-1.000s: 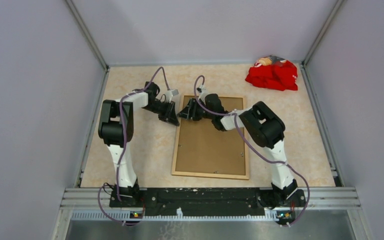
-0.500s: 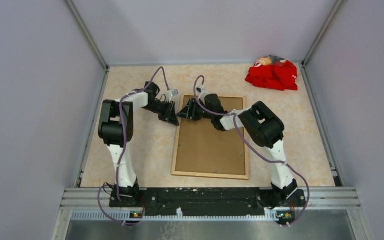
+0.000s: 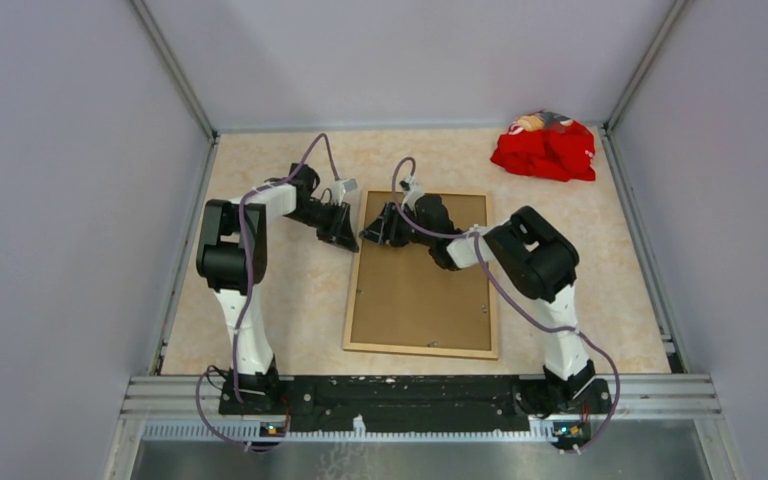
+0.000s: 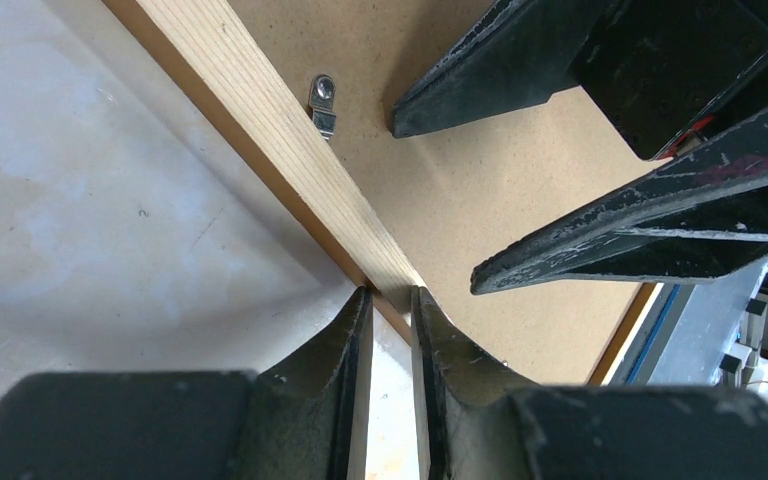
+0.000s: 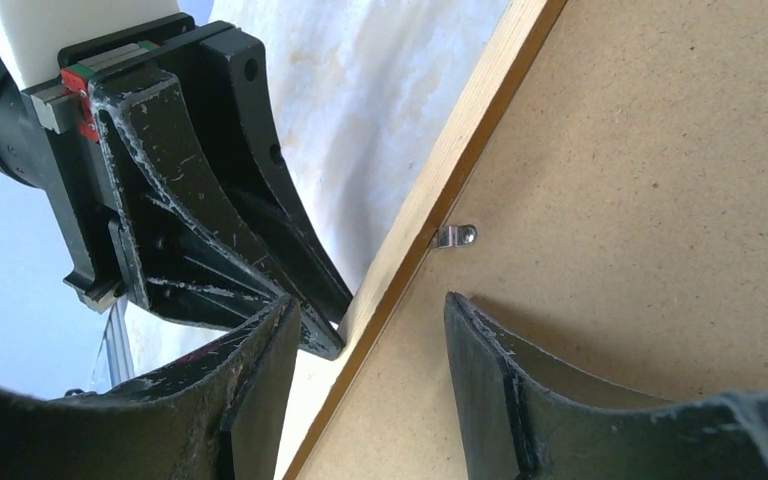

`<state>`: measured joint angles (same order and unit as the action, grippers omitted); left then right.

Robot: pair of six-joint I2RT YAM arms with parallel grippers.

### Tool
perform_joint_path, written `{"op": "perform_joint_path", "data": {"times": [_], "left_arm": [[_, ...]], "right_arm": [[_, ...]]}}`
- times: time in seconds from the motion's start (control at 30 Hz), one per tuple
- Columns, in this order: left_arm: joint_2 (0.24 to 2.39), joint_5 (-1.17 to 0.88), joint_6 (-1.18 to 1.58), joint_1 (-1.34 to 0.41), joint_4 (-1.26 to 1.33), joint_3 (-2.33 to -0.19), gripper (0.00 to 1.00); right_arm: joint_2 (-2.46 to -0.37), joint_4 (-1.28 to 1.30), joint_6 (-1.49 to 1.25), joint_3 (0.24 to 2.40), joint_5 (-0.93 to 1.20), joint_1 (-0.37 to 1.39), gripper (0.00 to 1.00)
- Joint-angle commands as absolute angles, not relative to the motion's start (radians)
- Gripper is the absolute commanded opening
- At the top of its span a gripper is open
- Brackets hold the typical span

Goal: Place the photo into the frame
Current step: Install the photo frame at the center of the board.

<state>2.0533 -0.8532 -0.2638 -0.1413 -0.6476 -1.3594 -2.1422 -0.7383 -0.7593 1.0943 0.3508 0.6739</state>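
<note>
Lying face down on the pale marbled table (image 3: 600,270), the thin rectangular wooden frame (image 3: 420,350) shows its paler back. A plain brown backing board (image 3: 420,300) is seated inside it, and its long axis runs away from the arm bases. Both grippers meet at the far end of its left rail. The left gripper (image 4: 390,300), outside the frame, has its jaws nearly together at the rail's outer edge; whether they pinch the wood cannot be told. The right gripper (image 5: 370,300) stands open and empty, just inside that rail beside a small metal clip (image 5: 455,236). The photo appears in no view; possibly it sits beneath the board.
</note>
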Motion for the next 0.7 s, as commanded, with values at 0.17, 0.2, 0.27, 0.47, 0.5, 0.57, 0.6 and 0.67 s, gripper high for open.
{"op": "perform_joint_path", "data": {"times": [0.17,0.2,0.27,0.47,0.5,0.57,0.6,0.67], "left_arm": [[2.042,-0.836,-0.291,-0.146,-0.639,-1.336,0.25],[2.042,-0.836,-0.293,-0.146,-0.639,-1.335,0.25],[2.042,-0.835,-0.293,-0.146,-0.635,-1.332,0.25],[2.043,-0.841,-0.294,-0.146,-0.629,-1.327,0.25],[2.043,-0.841,-0.296,-0.146,-0.628,-1.325,0.25],[2.043,-0.842,-0.297,-0.146,-0.627,-1.323,0.25],[2.043,-0.844,-0.296,-0.146,-0.627,-1.324,0.25],[2.044,-0.846,-0.297,-0.146,-0.627,-1.324,0.25]], "right_arm": [[-2.190,-0.615,-0.713,1.201,0.308,0.700,0.56],[-2.196,-0.602,-0.709,1.213,0.304,0.701,0.56],[-2.202,-0.587,-0.706,1.229,0.296,0.703,0.56],[-2.222,-0.567,-0.707,1.252,0.294,0.707,0.56],[-2.224,-0.566,-0.707,1.253,0.293,0.707,0.56],[-2.230,-0.562,-0.707,1.257,0.291,0.707,0.56],[-2.231,-0.563,-0.707,1.259,0.289,0.708,0.56],[-2.238,-0.560,-0.712,1.264,0.285,0.708,0.56]]}}
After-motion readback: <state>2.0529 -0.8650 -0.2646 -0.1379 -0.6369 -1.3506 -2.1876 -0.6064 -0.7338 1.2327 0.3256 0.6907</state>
